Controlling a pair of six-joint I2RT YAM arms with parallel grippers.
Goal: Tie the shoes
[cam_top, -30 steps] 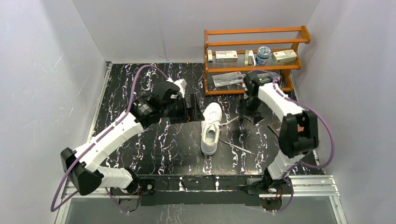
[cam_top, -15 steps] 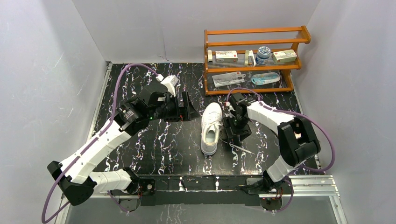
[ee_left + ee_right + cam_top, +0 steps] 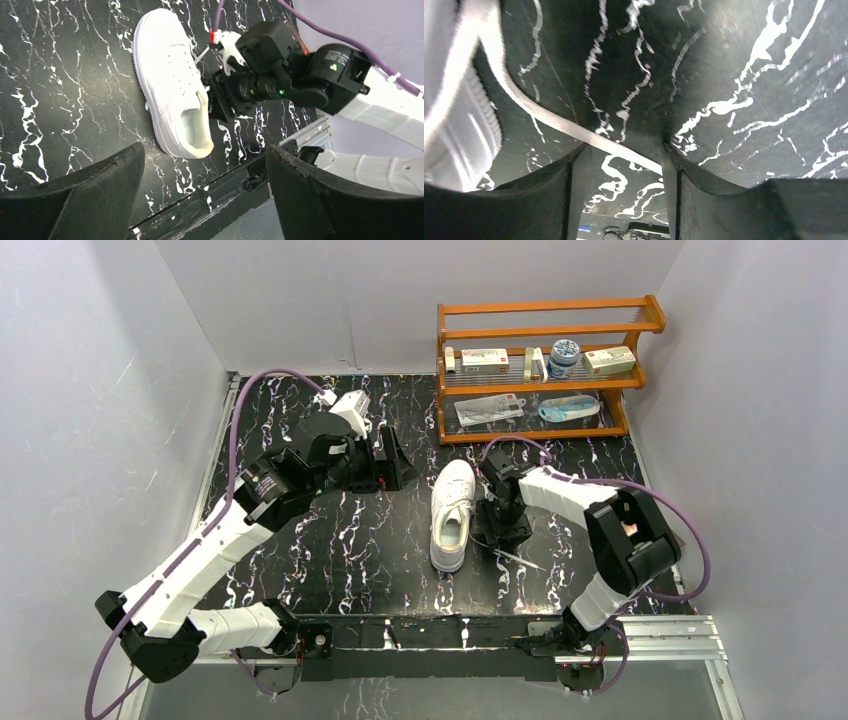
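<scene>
We see the white sneaker (image 3: 452, 515) standing upright on its sole near the middle of the top view, on the black, white-veined surface (image 3: 350, 560). Its toe points toward the top of the frame and its heel opening toward the bottom. The left gripper (image 3: 390, 460) sits up and to the left of the sneaker, clear of it. In its own wrist view the two dark fingers (image 3: 100, 200) stand far apart at the lower corners with nothing between them, so it is wide open and holds nothing, while the sneaker lies in the upper middle of that frame. The right gripper (image 3: 505, 525) is low at the surface just to the right of the sneaker's middle; we cannot tell whether it touches the side. In the right wrist view its fingers (image 3: 569, 190) rise from the lower edge with a clear gap between them. A white lace (image 3: 574, 129) runs slantwise from the sneaker at the left edge down across that gap, lying loose and not pinched, so this gripper is partly open and grips nothing. In the top view a loose end of lace trails toward the lower right of the sneaker. A wooden shelf (image 3: 545, 380) holding small boxes stands at the upper right.
</scene>
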